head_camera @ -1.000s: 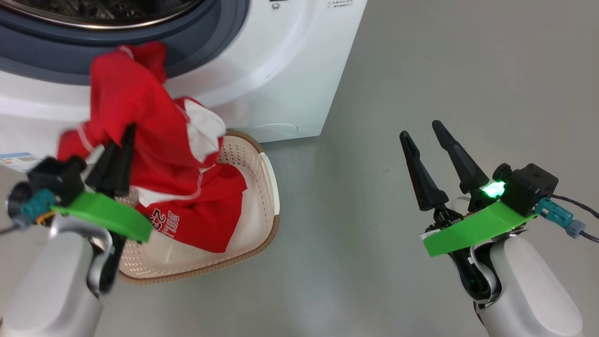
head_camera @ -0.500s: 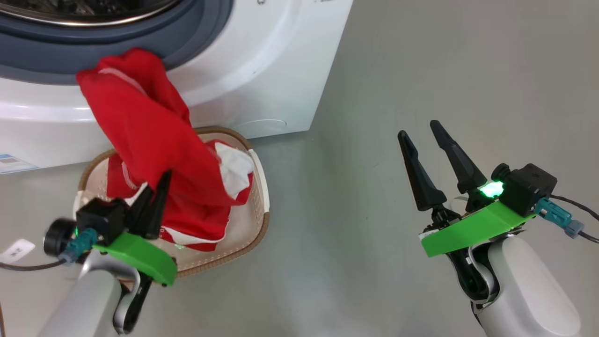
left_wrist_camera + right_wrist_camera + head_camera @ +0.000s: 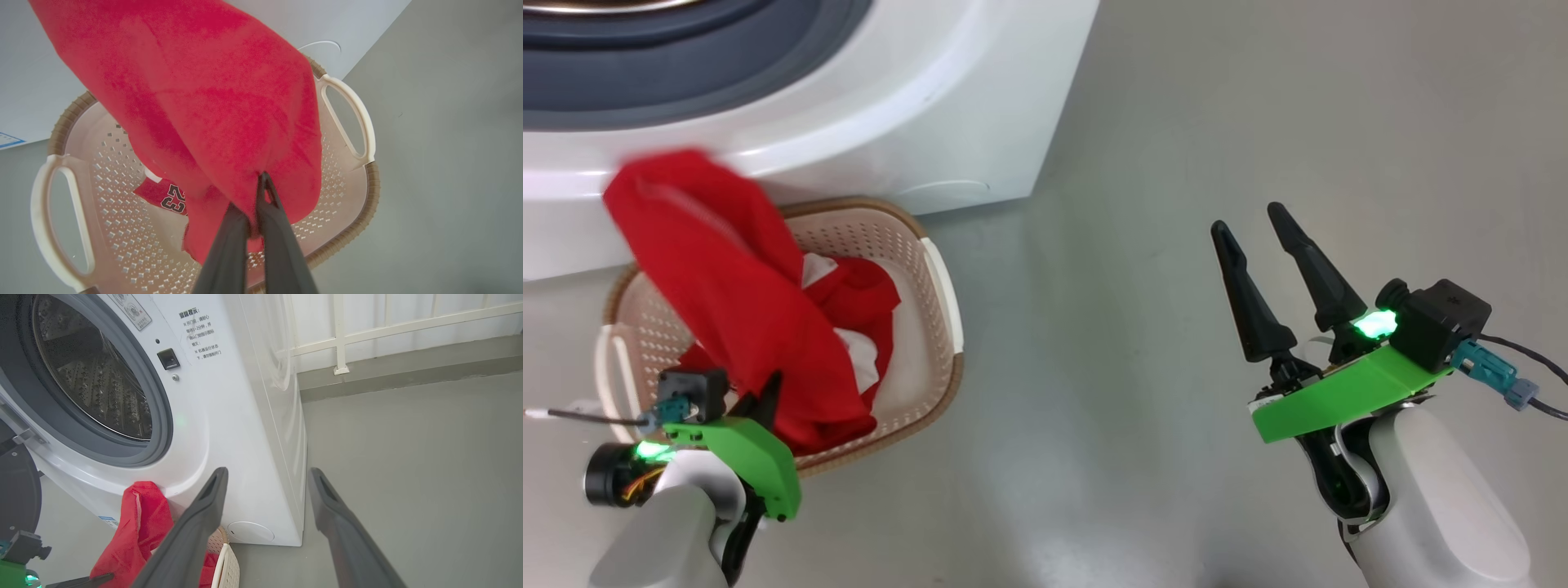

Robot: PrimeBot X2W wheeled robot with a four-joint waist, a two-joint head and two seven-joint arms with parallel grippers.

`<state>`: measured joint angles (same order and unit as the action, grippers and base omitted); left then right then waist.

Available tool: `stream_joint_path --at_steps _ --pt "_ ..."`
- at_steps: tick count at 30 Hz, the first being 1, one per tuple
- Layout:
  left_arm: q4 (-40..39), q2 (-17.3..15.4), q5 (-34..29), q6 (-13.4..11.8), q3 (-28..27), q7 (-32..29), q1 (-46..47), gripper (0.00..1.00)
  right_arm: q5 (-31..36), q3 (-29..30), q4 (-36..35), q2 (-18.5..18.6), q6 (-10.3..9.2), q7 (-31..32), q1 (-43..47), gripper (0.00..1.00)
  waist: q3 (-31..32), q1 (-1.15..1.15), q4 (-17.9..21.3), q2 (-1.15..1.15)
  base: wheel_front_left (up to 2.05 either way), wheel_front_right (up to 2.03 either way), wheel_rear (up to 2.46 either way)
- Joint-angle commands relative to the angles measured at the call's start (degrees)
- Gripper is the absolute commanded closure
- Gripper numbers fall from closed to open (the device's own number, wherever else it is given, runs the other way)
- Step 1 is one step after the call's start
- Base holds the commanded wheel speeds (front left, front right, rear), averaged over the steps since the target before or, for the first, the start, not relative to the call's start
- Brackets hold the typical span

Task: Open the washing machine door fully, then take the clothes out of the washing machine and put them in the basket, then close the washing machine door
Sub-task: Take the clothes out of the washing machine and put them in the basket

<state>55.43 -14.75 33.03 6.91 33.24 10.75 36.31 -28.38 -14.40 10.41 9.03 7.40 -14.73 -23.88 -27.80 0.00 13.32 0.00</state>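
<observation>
1. Clothes: red garment is stretching diag. over basket, long axis running from washing machine front toward left gripper; other red/white pieces are lying inside.
2. Left fingers are clamping its near end.
3. Right gripper is hovering well apart, fingers spread.

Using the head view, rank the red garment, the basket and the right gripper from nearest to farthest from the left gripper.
1. Red garment: pinched in the shut left gripper.
2. Basket: just below it, on the floor.
3. Right gripper: far across on the right, open.
</observation>
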Motion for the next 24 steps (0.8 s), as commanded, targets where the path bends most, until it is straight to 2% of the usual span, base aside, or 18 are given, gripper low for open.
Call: stream_joint_path --at_steps 1,5,14,21,22,23,24 --pt "0.30 -1.53 0.72 0.44 -1.17 0.02 1.22 1.00 -0.21 -1.18 -1.41 -0.21 0.09 -0.27 0.00 0.00 -0.91 0.00 0.83 0.00 0.00 0.00 0.00" --pt "5.28 -0.24 2.78 0.55 0.74 -1.38 2.98 1.00 -0.13 -1.13 -1.49 -0.42 0.09 -0.27 -0.36 0.00 -1.90 0.00 1.90 0.00 0.00 0.00 0.00" --pt "10.96 -0.94 8.00 0.57 2.39 -0.81 7.23 1.00 0.15 -0.76 -1.74 -0.64 0.09 -0.27 -0.71 0.00 -3.43 0.00 2.53 0.00 0.00 0.00 0.00" --pt "13.29 0.09 10.30 0.58 3.65 0.01 8.74 1.00 0.24 -1.06 -1.36 -0.74 0.09 -0.27 -1.23 0.00 -3.23 0.00 2.12 0.00 0.00 0.00 0.00" --pt "13.36 0.19 10.52 0.58 3.96 0.14 8.81 0.89 0.24 -1.04 -1.33 -0.72 0.09 -0.27 -1.23 0.00 -3.13 0.00 2.00 0.00 0.00 0.00 0.00" --pt "13.41 0.24 10.74 0.58 4.27 0.30 8.89 0.62 0.24 -1.02 -1.28 -0.70 0.09 -0.27 -1.23 0.00 -3.01 0.00 1.87 0.00 0.00 0.00 0.00" --pt "13.44 0.27 10.94 0.58 4.59 0.46 8.95 0.22 0.25 -0.99 -1.22 -0.68 0.09 -0.27 -1.22 0.00 -2.86 0.00 1.72 0.00 0.00 0.00 0.00"
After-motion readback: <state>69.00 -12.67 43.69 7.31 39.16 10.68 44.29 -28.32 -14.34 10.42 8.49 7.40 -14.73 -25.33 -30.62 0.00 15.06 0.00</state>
